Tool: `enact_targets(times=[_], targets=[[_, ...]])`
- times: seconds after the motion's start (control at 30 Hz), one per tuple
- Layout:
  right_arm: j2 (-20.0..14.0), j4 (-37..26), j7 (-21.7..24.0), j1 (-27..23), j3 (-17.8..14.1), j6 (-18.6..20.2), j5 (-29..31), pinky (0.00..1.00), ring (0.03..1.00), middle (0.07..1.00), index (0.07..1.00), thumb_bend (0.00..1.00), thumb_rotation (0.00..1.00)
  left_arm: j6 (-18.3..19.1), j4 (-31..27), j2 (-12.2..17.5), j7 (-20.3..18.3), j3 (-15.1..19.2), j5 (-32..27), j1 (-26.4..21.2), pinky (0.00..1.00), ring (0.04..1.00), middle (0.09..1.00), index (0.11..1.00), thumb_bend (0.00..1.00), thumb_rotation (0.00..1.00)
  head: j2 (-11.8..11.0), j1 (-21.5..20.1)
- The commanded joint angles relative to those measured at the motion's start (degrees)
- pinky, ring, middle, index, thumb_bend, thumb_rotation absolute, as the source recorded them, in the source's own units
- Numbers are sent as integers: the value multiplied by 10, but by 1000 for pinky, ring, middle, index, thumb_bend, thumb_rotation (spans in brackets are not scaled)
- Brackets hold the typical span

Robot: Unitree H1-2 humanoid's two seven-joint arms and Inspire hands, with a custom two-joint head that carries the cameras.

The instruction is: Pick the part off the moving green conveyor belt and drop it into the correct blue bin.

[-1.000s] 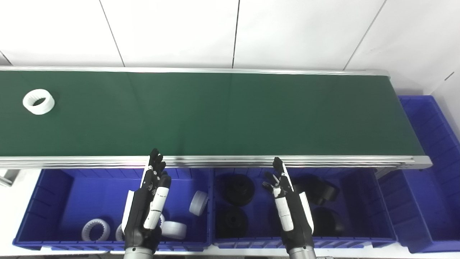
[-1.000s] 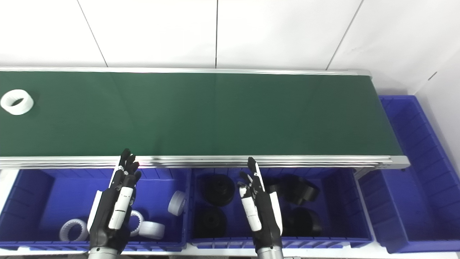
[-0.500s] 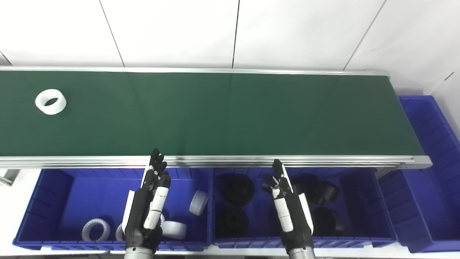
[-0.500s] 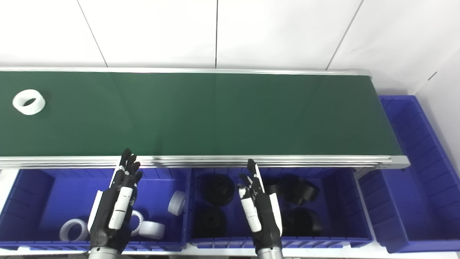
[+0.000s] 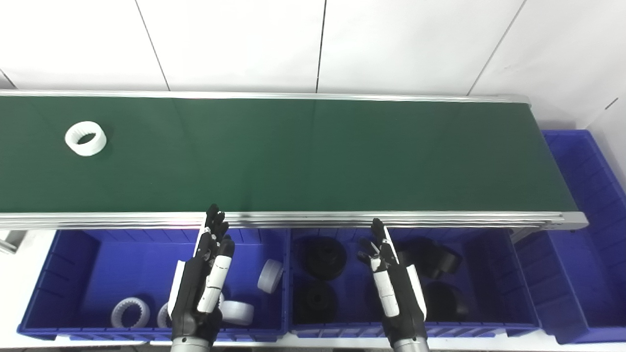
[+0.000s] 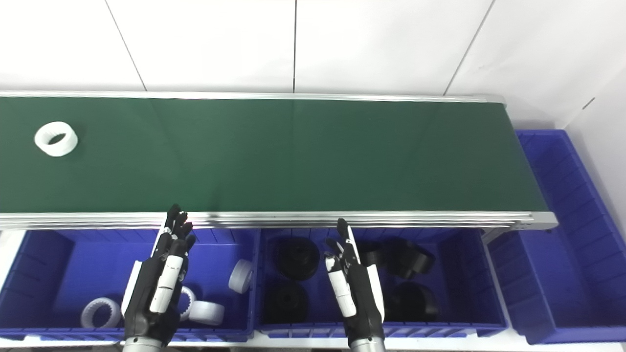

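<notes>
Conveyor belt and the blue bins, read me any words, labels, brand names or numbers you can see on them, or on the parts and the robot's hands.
None: no readable text, number or sign shows in either view.
Green conveyor belt: plain, no markings.
White ring on the belt: unmarked.
Left blue bin and middle blue bin: no labels visible.
Left hand and right hand: black and white only, no lettering visible.

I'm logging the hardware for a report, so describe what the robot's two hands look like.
Both the left hand and the right hand are black with slender jointed fingers. Each carries glossy white cover panels, one along the thumb side and one on the outer edge. Silver-grey metal wrist cuffs show at the picture's bottom edge. No cables or markings are visible.
</notes>
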Motion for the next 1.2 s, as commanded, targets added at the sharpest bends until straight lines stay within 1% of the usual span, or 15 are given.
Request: enact_targets(times=[0.0,0.3,0.33,0.4,0.5,0.53,0.57,0.6,0.7,0.87,0.97,1.0,1.03,1.07,1.17], targets=[[4,-9,4,0,1,-35,2,858,923,996,995,785,949,-31,-5,0,-7,-4,-2,0,1000,1000,1000,1000,591,725,0,0],[1,-10,9,1,2,-38,10,867,935,1000,1000,769,941,-34,-2,-1,-7,-5,-4,1,1000,1000,1000,1000,595,738,-2,4],[-1,-8,10,2,1,-40,11,868,935,1000,1000,768,941,-36,0,-2,-6,-6,-3,3,1000,1000,1000,1000,594,736,-16,14],[-5,-2,10,2,-1,-47,12,862,931,1000,1000,765,939,-43,8,-5,-6,-9,-2,5,1000,1000,1000,1000,591,736,-32,26],[-14,23,12,-2,-7,-71,18,859,928,1000,1000,765,938,-66,35,-9,-4,-14,1,6,1000,1000,1000,1000,591,717,-72,64],[-16,32,13,-3,-10,-78,22,859,929,1000,1000,765,938,-72,45,-10,-4,-15,2,5,1000,1000,1000,1000,592,715,-75,67],[-18,41,15,-6,-13,-85,28,861,931,1000,1000,762,938,-79,55,-11,-4,-17,2,3,1000,1000,1000,1000,595,706,-90,81],[-19,49,16,-8,-16,-91,30,862,933,1000,1000,760,940,-82,61,-11,-5,-19,2,2,1000,1000,1000,1000,595,700,-92,83],[-23,72,19,-18,-25,-106,35,864,936,1000,1000,756,956,-89,77,-15,-5,-24,4,-5,1000,1000,1000,1000,603,672,-116,102],[-28,105,24,-31,-38,-130,42,843,926,1000,1000,748,982,-98,99,-22,-2,-28,7,-15,1000,1000,1000,1000,589,636,-136,115],[-34,127,33,-42,-45,-143,52,856,936,1000,1000,749,984,-106,118,-30,4,-28,12,-23,1000,1000,1000,1000,588,617,-155,134],[-36,133,36,-45,-47,-146,54,857,941,1000,1000,757,983,-108,123,-33,6,-29,14,-25,1000,1000,1000,1000,587,613,-155,134],[-39,140,38,-49,-49,-148,56,857,942,1000,1000,759,983,-112,131,-35,8,-30,18,-28,1000,1000,1000,1000,587,611,-165,145],[-41,145,39,-51,-50,-148,58,855,948,1000,1000,757,989,-115,136,-37,10,-30,20,-30,1000,1000,1000,1000,582,604,-165,145],[-47,165,45,-61,-56,-159,64,851,950,1000,1000,748,993,-128,159,-44,19,-30,29,-40,1000,989,1000,1000,591,600,-186,162]])
